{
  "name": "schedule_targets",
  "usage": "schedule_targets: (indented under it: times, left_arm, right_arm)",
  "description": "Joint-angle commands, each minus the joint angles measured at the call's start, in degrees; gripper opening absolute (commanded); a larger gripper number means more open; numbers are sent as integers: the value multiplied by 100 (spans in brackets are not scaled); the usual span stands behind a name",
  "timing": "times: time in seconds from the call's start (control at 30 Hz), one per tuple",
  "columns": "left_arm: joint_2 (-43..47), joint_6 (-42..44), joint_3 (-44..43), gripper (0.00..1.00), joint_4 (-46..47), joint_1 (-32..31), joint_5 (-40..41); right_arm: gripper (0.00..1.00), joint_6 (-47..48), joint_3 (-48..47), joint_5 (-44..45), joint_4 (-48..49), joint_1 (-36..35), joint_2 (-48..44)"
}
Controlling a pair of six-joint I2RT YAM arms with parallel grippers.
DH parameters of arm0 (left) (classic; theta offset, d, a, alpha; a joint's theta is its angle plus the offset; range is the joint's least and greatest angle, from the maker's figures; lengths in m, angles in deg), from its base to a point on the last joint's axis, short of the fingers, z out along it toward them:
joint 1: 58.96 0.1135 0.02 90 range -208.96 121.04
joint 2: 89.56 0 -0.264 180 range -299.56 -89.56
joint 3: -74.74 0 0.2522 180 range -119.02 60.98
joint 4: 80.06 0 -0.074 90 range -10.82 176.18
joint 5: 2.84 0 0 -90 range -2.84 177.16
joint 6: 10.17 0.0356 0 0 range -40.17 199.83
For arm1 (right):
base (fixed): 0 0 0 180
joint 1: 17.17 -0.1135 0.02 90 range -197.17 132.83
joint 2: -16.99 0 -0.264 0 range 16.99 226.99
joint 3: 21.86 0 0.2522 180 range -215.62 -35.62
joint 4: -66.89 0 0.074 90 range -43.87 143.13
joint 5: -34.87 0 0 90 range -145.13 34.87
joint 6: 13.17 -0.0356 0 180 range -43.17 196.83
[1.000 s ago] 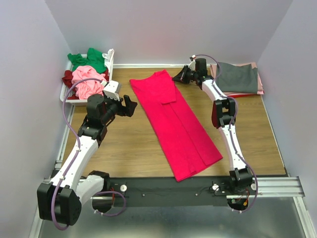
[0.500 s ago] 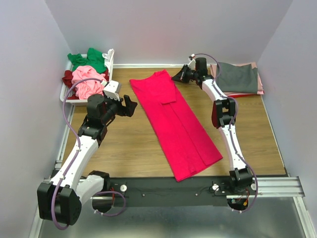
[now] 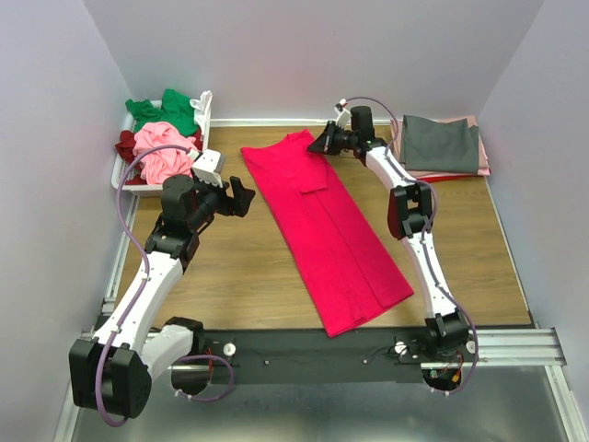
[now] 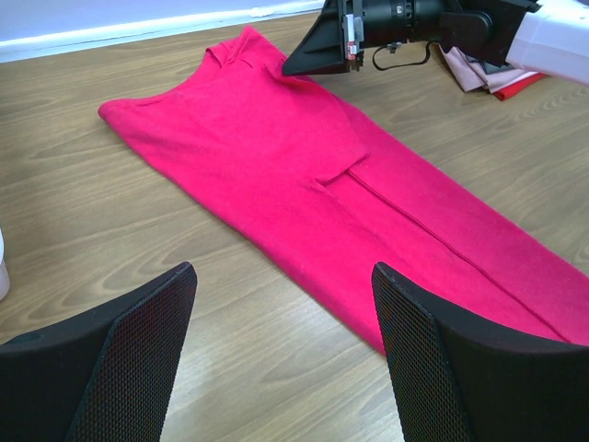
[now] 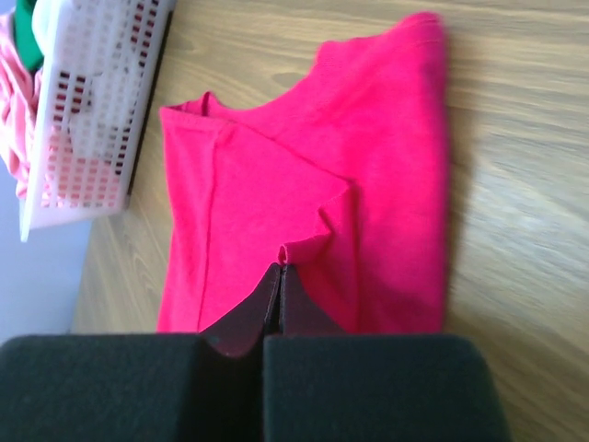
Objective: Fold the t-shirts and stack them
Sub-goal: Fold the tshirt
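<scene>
Shifted left, our right gripper (image 3: 316, 145) pinches the pink shirt (image 3: 331, 230) at its far end; the length runs toward us, our left gripper (image 3: 244, 195) gaping alongside.

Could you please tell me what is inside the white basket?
A green tee, a light pink tee, a maroon tee and a white one, all crumpled. Anything beneath them is hidden.

Two robot arms (image 3: 147, 272) (image 3: 425, 249), one white basket (image 5: 97, 110), one crimson-pink t-shirt (image 3: 322, 230), four crumpled tees (image 3: 164, 152), three folded tees (image 3: 440, 143)
</scene>
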Motion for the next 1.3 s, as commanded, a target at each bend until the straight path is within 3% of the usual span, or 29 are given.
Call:
schedule_targets:
  times: [0.0,0.53,0.87,0.97,1.07,1.13,1.27]
  left_arm:
    - [2,66,-21,85,149,-23,-118]
    - [10,66,-13,84,149,-23,-154]
    - [81,92,-39,84,149,-23,-171]
    - [133,101,-30,85,158,-31,-189]
    - [116,101,5,92,263,-23,-355]
    - [11,31,49,98,342,-23,-705]
    - [-375,13,-13,98,342,-31,-1400]
  right_arm:
    - [0,405,88,88,-204,-143,-419]
    - [12,2575,843,1511,-1057,-820,-1131]
    - [28,3112,1589,1398,-1171,-1013,-1974]
    - [38,3619,1958,1136,-1258,-996,-2466]
    - [61,4543,2888,450,-1504,-961,-3265]
    - [67,4965,3399,134,-1645,-917,-3687]
    - [80,5985,4892,-500,-1839,-706,-5318]
